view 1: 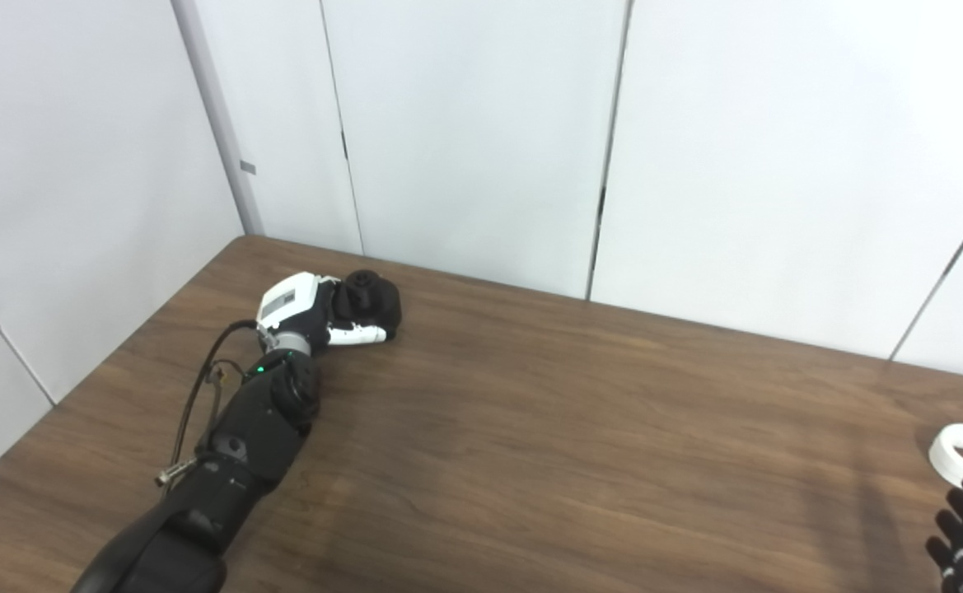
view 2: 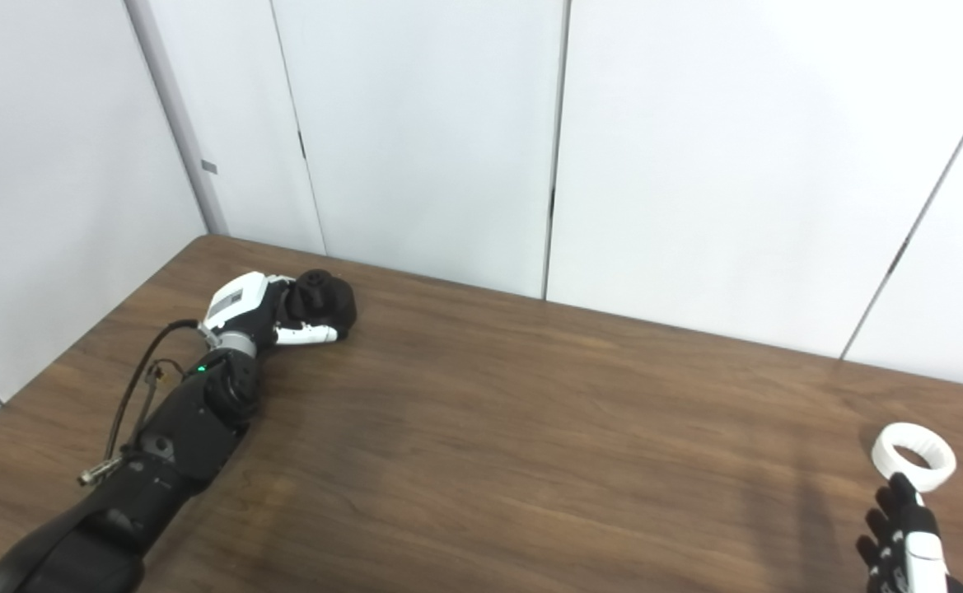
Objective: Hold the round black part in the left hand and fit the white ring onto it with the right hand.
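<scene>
Left hand (view 2: 283, 317) grips the round black part (view 2: 324, 301); right hand (view 2: 901, 535) (grasp state indiscernible) reaching the white ring (view 2: 913, 451) risks nudging it toward the wall.

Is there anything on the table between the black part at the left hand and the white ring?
Nothing: both eye views show only bare table between the black part at the left hand and the white ring.

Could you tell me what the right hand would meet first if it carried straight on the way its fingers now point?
Most likely the white ring: the right hand points at it, fingertips just short.
</scene>
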`<state>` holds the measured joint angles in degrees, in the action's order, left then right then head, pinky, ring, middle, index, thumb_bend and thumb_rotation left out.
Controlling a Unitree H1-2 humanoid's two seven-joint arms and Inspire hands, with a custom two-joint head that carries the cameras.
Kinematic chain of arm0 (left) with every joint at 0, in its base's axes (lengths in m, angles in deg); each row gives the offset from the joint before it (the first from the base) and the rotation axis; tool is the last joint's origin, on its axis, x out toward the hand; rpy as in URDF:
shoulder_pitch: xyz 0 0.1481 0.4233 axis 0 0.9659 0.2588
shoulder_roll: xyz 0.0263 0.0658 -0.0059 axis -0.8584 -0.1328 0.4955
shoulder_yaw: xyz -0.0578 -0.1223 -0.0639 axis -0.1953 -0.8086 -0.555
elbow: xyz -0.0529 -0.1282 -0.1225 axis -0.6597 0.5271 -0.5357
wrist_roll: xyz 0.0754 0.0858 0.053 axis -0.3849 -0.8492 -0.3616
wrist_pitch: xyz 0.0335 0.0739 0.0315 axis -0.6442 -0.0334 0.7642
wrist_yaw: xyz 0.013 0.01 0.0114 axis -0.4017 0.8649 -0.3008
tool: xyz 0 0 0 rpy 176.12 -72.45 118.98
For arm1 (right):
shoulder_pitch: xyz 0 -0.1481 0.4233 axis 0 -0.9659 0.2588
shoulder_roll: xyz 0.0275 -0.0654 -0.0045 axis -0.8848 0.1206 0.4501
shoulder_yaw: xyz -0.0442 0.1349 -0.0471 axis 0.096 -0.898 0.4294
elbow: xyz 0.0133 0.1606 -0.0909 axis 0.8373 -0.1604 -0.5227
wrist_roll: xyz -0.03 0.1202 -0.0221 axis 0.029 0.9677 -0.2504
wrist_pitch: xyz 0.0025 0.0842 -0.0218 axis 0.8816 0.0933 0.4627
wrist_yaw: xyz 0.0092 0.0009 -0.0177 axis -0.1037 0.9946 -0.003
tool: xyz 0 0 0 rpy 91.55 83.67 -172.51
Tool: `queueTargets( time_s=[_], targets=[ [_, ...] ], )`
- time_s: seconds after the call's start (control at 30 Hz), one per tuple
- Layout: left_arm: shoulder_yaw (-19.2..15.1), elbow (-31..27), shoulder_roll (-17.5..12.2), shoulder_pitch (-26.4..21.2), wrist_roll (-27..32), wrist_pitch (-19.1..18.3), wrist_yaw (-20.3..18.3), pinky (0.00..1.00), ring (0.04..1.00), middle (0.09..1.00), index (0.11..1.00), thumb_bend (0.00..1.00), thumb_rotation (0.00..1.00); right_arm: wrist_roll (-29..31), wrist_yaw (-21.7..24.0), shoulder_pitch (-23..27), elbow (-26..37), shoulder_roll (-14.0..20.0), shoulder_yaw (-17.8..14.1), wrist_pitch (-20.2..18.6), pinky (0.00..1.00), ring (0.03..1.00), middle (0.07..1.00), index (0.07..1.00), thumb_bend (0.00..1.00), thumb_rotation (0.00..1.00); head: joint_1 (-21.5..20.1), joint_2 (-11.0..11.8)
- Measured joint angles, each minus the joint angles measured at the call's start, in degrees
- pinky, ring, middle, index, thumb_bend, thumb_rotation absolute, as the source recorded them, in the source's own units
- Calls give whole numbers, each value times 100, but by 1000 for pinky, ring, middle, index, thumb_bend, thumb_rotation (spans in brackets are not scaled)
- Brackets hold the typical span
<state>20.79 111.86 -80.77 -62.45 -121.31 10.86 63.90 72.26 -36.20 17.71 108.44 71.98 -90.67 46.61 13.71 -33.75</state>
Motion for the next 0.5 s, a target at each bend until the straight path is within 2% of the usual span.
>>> queueTargets(
  time_s=[0.5],
  targets=[
    [76, 250, 32, -103, 9, 59, 22, 1000, 1000, 952, 851, 1000, 547, 111, -137, -24, 37, 18, 125, 0, 1000, 1000, 1000, 1000, 330, 1000, -35, -35]
  ],
)
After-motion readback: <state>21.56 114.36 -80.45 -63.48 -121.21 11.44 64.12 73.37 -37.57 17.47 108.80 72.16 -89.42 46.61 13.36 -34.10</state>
